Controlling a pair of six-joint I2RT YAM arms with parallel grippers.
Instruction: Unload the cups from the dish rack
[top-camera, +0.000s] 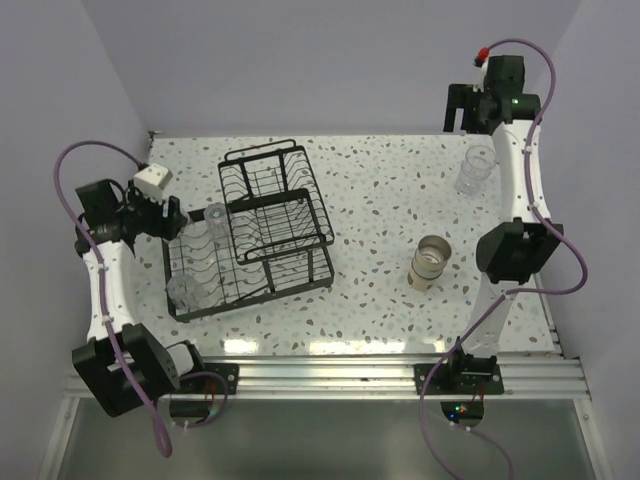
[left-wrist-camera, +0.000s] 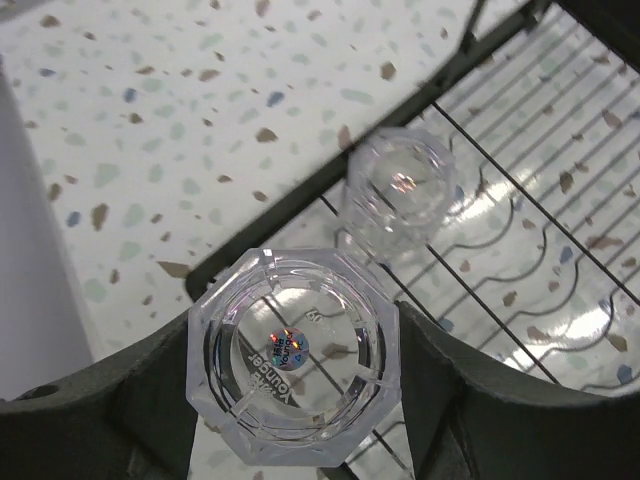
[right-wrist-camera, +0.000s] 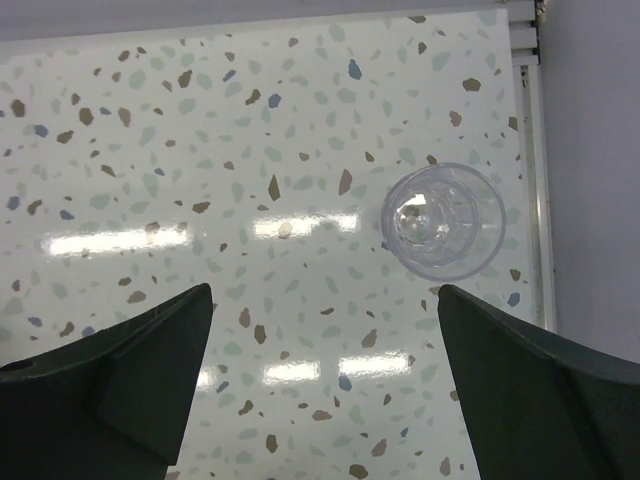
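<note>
Speckled tabletop (right-wrist-camera: 150, 150); left gripper (left-wrist-camera: 295, 392) pinches a clear cup (left-wrist-camera: 290, 340) at the dish rack (top-camera: 262, 232), likely needing a lift clear; right gripper (right-wrist-camera: 322, 300) spread.

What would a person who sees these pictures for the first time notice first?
The black dish rack dominates the left half of the speckled table; at its left edge the left gripper clasps a clear cup. On the right, a tan cup and a second clear cup stand outside the rack.

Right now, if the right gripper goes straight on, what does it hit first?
Likely the table; the right gripper points down at it, with the clear cup off to the side. Depth unclear.
</note>
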